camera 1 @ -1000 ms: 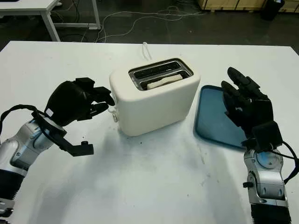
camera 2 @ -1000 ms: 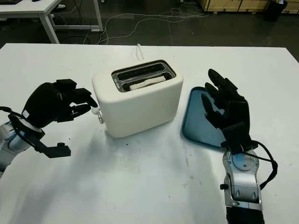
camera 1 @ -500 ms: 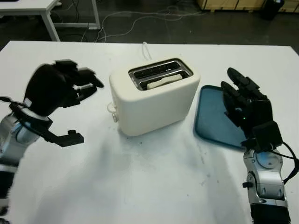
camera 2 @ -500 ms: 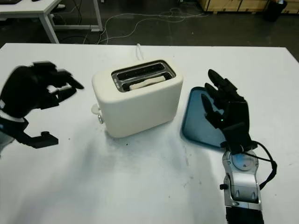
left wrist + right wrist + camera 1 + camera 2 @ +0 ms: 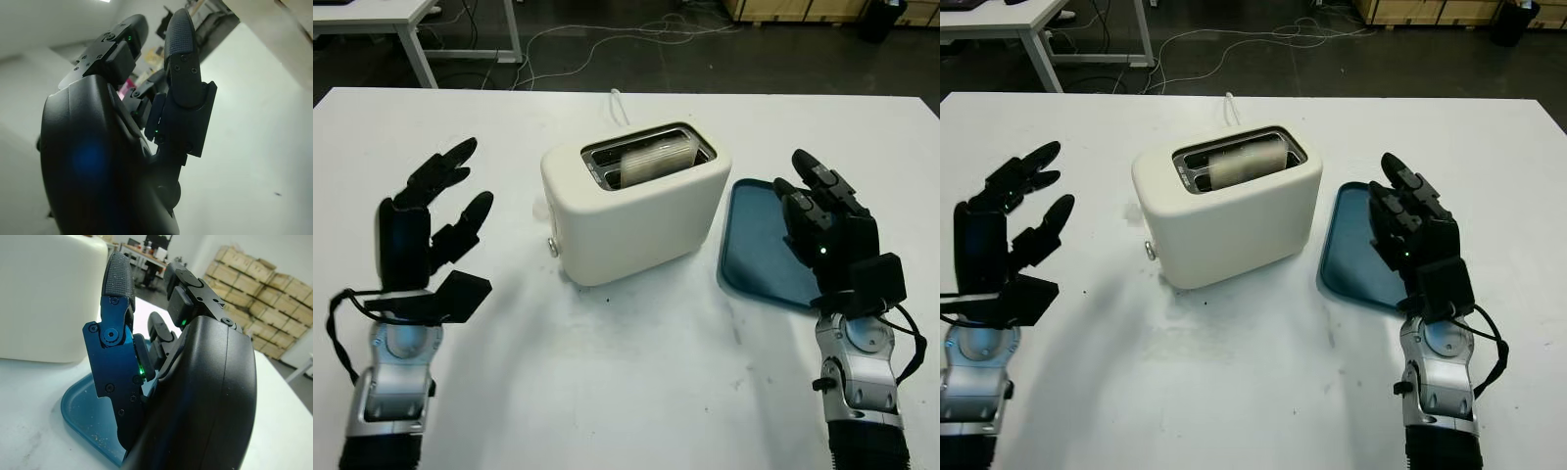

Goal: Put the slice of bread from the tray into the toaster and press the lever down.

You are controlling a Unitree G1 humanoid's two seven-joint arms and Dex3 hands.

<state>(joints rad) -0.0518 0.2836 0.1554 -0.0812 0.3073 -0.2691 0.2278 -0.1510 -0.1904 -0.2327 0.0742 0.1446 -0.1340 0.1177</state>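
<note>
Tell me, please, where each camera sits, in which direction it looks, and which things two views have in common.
Left and right eye views: on the head, looking forward and down at the white table with the toaster, bread slice and blue tray; both arms enter from the bottom edge.
Left wrist view: at the left hand, open, looking past its fingers across the table to the room.
Right wrist view: at the right hand, open, over the tray.
Shared: toaster and tray, in the eye views and the right wrist view.

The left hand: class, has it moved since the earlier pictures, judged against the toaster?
Yes. The left hand, open, has pulled back from the toaster side where the lever is, toward the table's left and near edge.
</note>
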